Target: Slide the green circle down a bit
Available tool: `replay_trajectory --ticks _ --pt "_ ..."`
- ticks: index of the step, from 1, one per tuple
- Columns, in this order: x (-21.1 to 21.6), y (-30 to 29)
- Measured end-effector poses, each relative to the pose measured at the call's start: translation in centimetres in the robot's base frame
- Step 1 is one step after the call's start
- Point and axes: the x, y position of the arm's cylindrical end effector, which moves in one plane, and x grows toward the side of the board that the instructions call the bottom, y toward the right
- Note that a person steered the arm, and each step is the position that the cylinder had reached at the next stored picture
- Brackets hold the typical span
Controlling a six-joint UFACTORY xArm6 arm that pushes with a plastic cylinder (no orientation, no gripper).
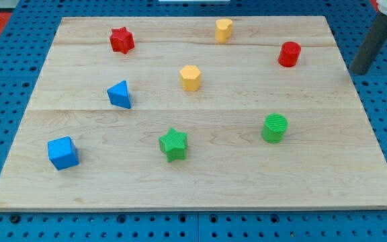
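Observation:
The green circle [274, 128] is a short green cylinder on the wooden board [200, 181], right of centre and toward the view's bottom. My tip [360, 70] is the lower end of the dark rod at the view's upper right, just off the board's right edge. It stands well above and to the right of the green circle, apart from every block.
A red cylinder [289, 54] sits above the green circle. A green star [174, 144] lies to its left. A yellow hexagon [190, 78], a yellow block [223, 29], a red star [121, 39], a blue triangle [119, 94] and a blue cube [63, 152] are spread over the board.

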Motion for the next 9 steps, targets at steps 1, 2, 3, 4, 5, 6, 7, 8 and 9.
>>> replay_trajectory --ticks 1,2,3,4,5,6,7,8,9 --pt "2.4 0.2" --pt "5.5 0.7" --pt "5.7 0.7" --pt "5.2 -1.3" --pt "4.4 -5.1" --pt "5.3 -7.9" --pt "5.5 -13.6" --pt "6.1 -17.4" --pt "9.4 -18.0"
